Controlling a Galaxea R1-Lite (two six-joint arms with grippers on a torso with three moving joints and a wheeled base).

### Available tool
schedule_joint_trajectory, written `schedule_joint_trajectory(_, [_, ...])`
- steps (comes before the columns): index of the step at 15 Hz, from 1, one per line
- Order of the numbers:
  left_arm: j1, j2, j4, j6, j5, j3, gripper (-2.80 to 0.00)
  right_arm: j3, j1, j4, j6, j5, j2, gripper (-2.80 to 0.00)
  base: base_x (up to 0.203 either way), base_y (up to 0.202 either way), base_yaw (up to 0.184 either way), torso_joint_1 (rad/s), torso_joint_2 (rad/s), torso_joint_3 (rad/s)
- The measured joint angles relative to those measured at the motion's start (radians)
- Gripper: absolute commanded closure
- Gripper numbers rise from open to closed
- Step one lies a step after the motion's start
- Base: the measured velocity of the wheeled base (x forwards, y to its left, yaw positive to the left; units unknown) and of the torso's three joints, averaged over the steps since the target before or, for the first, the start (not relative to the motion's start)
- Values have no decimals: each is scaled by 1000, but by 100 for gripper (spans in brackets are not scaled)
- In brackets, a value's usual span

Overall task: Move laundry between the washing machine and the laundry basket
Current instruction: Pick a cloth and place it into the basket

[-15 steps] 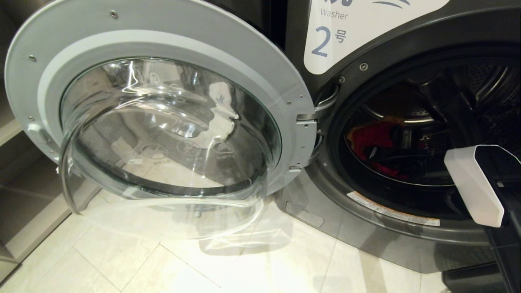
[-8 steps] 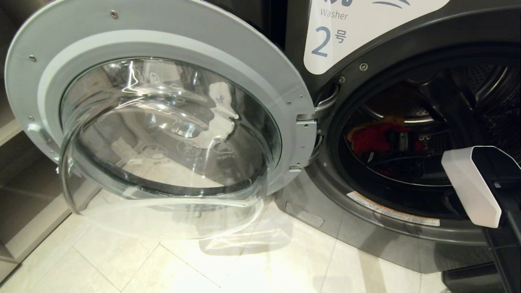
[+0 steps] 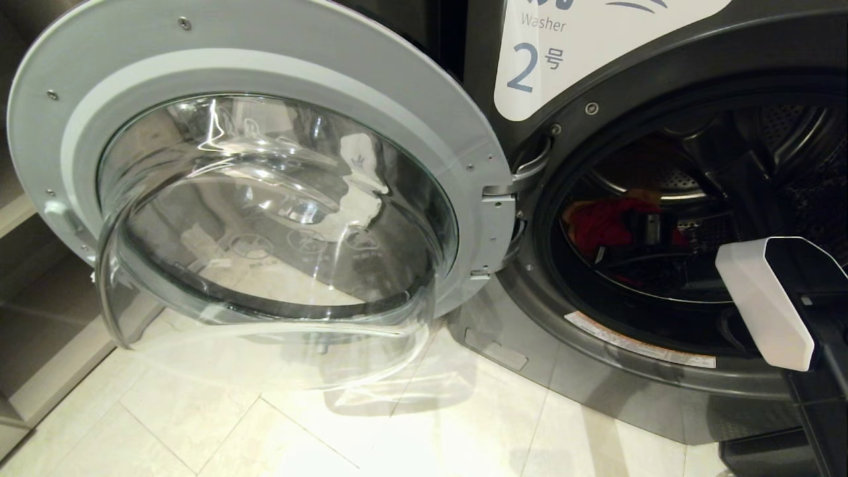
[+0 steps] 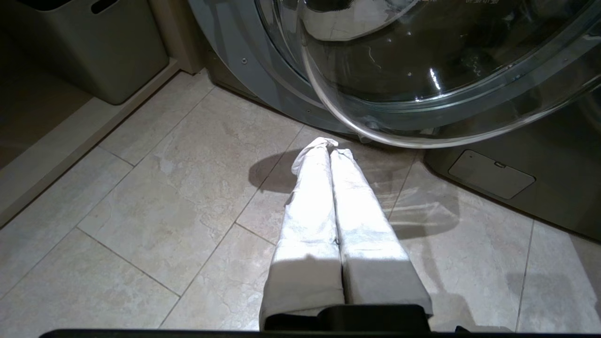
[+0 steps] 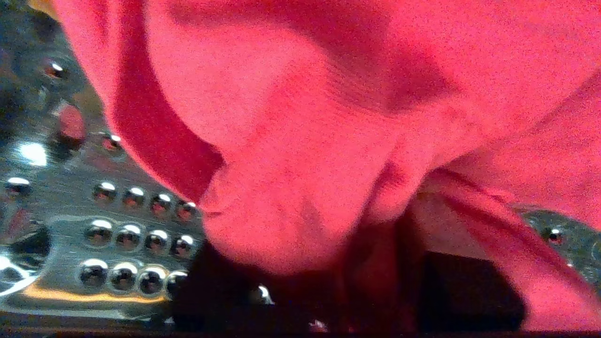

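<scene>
Inside the dark grey washing machine (image 3: 662,132) drum, right gripper (image 3: 646,228) jaws are mid-squeeze on the bright red cloth garment (image 5: 328,131); bunch plenty before pulling.

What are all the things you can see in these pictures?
washing machine: one, dark grey, in front of the robot
label: one, white with a blue 2, on the machine's front
door: one, grey rim and clear glass, swung wide open to the left
drum: one, shiny dimpled metal, inside the machine
red garment: one, bright red, lying in the drum
yellow-orange cloth: one sliver, peeking above the red garment
bin: one, grey, on a low ledge left of the machine
floor: pale beige tiles
left gripper: one, wrapped in white, shut, above the floor
right gripper: one, dark, inside the drum at the red garment
</scene>
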Motion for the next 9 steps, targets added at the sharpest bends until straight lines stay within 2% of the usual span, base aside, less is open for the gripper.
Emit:
schedule_joint_trajectory(3, [0,0,0,0,0,0,0,0,-7,-9,3,-13,-17,0,0,0,0,0,0,0])
schedule_joint_trajectory(9, [0,0,0,0,0,0,0,13,-45,-50,2,-116,-119,0,0,0,0,0,0,0])
